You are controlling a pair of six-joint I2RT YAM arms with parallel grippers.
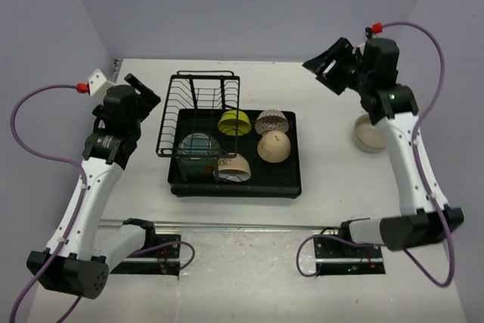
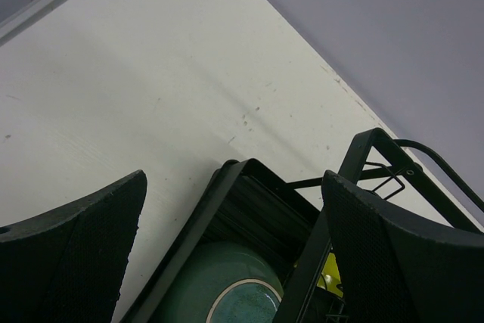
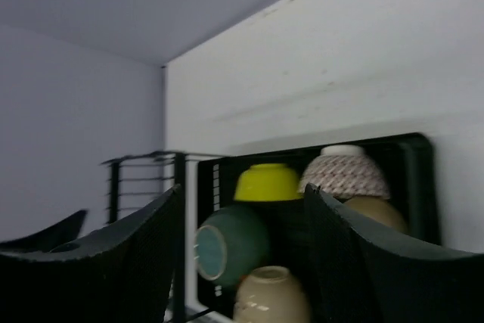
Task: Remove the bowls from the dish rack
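Note:
The black dish rack (image 1: 291, 179) sits mid-table with its wire holder (image 1: 193, 104) at the left. In it lie a yellow-green bowl (image 1: 234, 122), a brown-patterned white bowl (image 1: 271, 122), a large beige bowl (image 1: 274, 147), a teal bowl (image 1: 199, 155) and a cream brown-banded bowl (image 1: 234, 168). A smooth cream bowl (image 1: 367, 134) stands on the table at right, partly behind my right arm. My left gripper (image 1: 142, 87) is open and empty left of the rack. My right gripper (image 1: 325, 66) is open and empty, raised at the rack's far right.
The left wrist view shows the rack corner (image 2: 249, 179), the teal bowl (image 2: 234, 285) and a bit of yellow bowl (image 2: 330, 277). The right wrist view shows the yellow (image 3: 266, 181), patterned (image 3: 344, 174), teal (image 3: 231, 243) and banded (image 3: 271, 293) bowls. Walls close in behind and at both sides.

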